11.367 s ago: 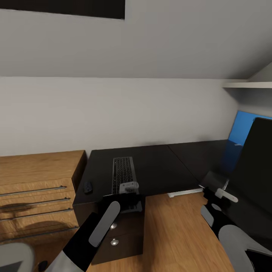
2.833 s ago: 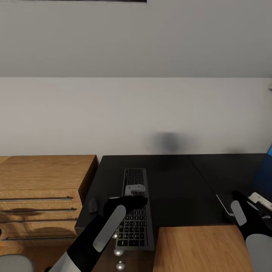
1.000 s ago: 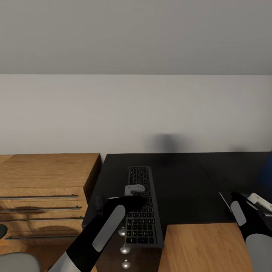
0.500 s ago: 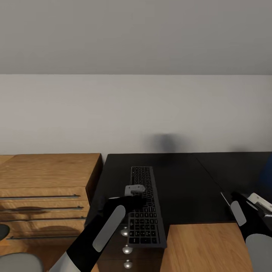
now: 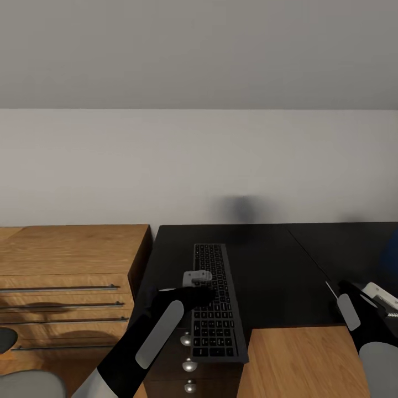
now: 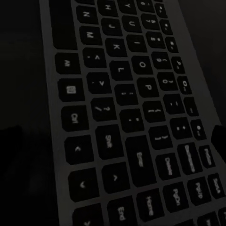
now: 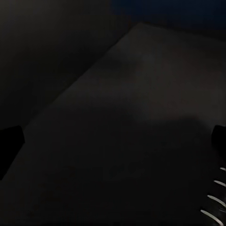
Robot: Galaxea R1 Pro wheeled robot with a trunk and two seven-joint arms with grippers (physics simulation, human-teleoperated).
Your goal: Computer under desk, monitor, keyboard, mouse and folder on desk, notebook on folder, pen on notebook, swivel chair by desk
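Working with the left jaws set low over the keyboard (image 5: 215, 301), at the middle of its left long edge. Seeing one dark fingertip (image 6: 219, 141) at either border of the left wrist view, with lit keys (image 6: 132, 117) running close beneath. Seeing these jaws standing wide apart, but not being able to tell whether they are gripping the frame or only pressing on it.

Holding the right jaws wide apart and gripping nothing, one fingertip (image 7: 219, 136) at either border of the right wrist view, over bare tabletop (image 7: 117, 117).

Finding the keyboard lying lengthwise, away from the robot, on the black tabletop (image 5: 265, 265), just right of the oak drawer unit (image 5: 66, 260). Judging its near end to be overhanging the front edge, above a dark drawer front with round knobs (image 5: 189, 365).

Judging the step to be placing the keyboard. Doing it well likely means:
- Easing the near end fully onto the tabletop before letting go.
- Keeping the frame flat and moving slowly, so as to avoid tipping it over the edge.
- Steering it rightward, toward the monitor's side.
- Leaving room beside it for the mouse.
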